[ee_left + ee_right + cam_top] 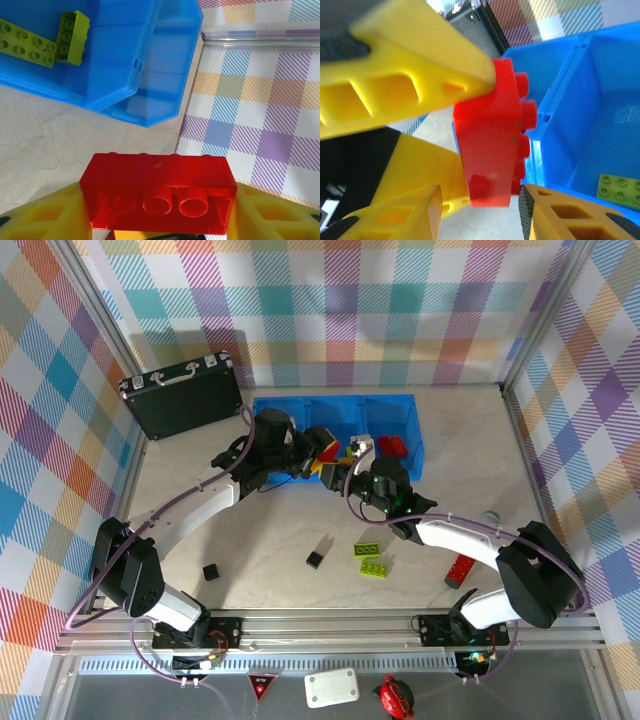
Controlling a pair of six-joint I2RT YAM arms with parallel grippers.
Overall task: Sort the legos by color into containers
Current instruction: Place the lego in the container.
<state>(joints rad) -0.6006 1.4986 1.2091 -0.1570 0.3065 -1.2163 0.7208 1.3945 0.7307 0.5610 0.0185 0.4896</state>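
**Grippers meet at the blue bin [400, 402]**

Top: red bricks [392, 446] lie in its right compartment.
Left wrist: the left gripper [159, 215] clamps a held red brick [159, 192], and lime plates [35, 42] lie in one compartment.
Right wrist: the right gripper [480, 207] has its jaws apart around that brick's end. Whether they press on it, I cannot tell.

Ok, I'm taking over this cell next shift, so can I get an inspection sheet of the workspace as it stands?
Surface: pale marbled tabletop, no spills seen.
Job's things: blue three-compartment bin at the far side, with red bricks in its right compartment and binned lime plates in another. Loose on the table: two black cubes, two loose lime plates, long red bar.
Clutter: closed black briefcase, far left.
Grippers: left gripper shut on the held red brick; right gripper flanks the same brick, grip unclear.
Cables: purple cables along both arms.
Surroundings: plaid walls.
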